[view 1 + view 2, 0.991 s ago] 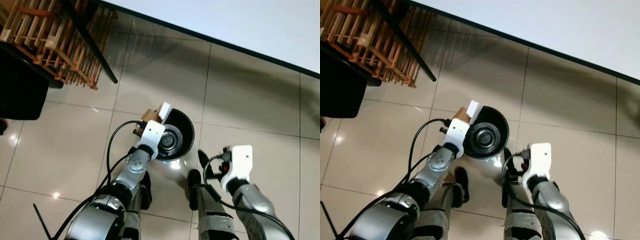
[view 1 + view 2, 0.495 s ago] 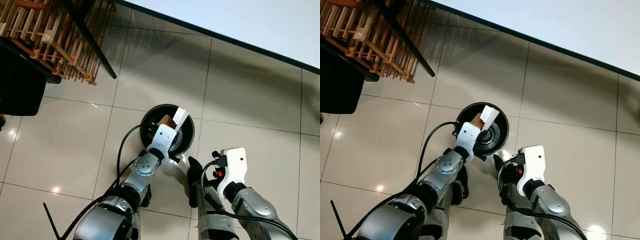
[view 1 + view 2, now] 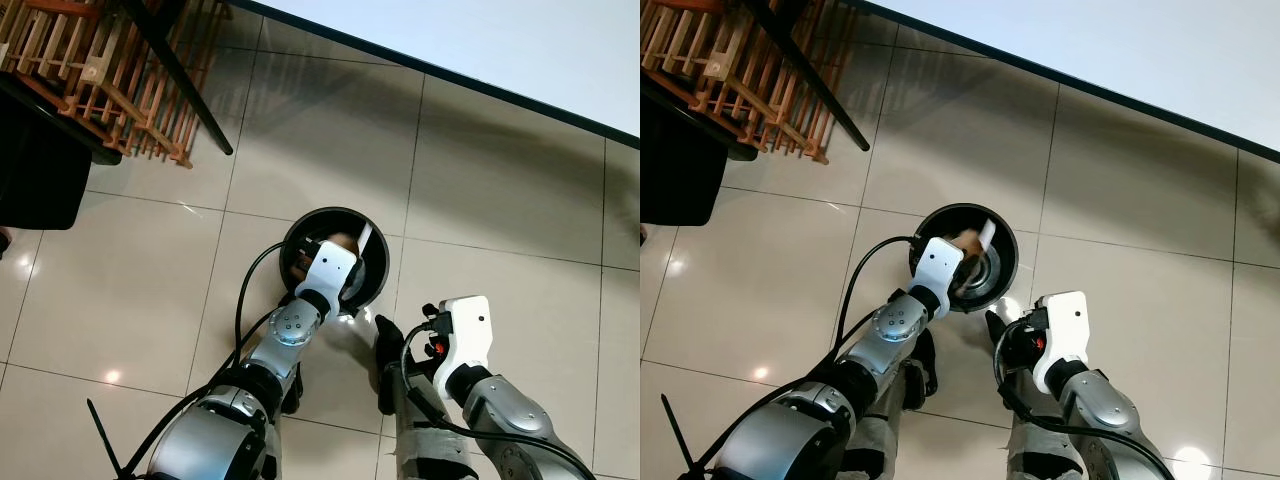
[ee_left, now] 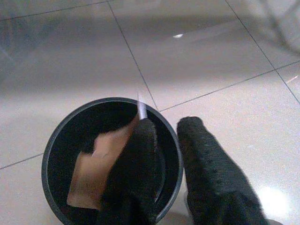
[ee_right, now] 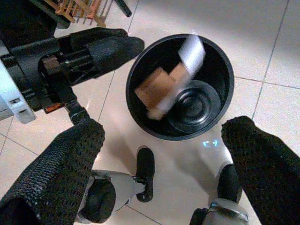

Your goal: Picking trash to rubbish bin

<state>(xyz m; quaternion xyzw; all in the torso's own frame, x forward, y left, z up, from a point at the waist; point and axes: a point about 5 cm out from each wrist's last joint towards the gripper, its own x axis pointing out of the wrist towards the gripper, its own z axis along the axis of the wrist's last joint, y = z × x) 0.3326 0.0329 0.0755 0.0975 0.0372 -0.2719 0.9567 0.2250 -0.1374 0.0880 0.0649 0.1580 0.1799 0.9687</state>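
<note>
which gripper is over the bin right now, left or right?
The left gripper: its open fingers reach over the black bin's rim above the falling brown trash. The right gripper hangs beside the bin.

Floor (image 3: 500,170): you see glossy beige tiles with dark grout | on it: round black rubbish bin (image 3: 300,227), wooden rack (image 3: 110,90) nearby

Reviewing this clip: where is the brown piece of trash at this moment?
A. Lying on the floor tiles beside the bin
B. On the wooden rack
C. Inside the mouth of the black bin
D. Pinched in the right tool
C: the brown piece of trash shows within the rim of the black bin, just off the left tool, whose fingers stand apart.
</note>
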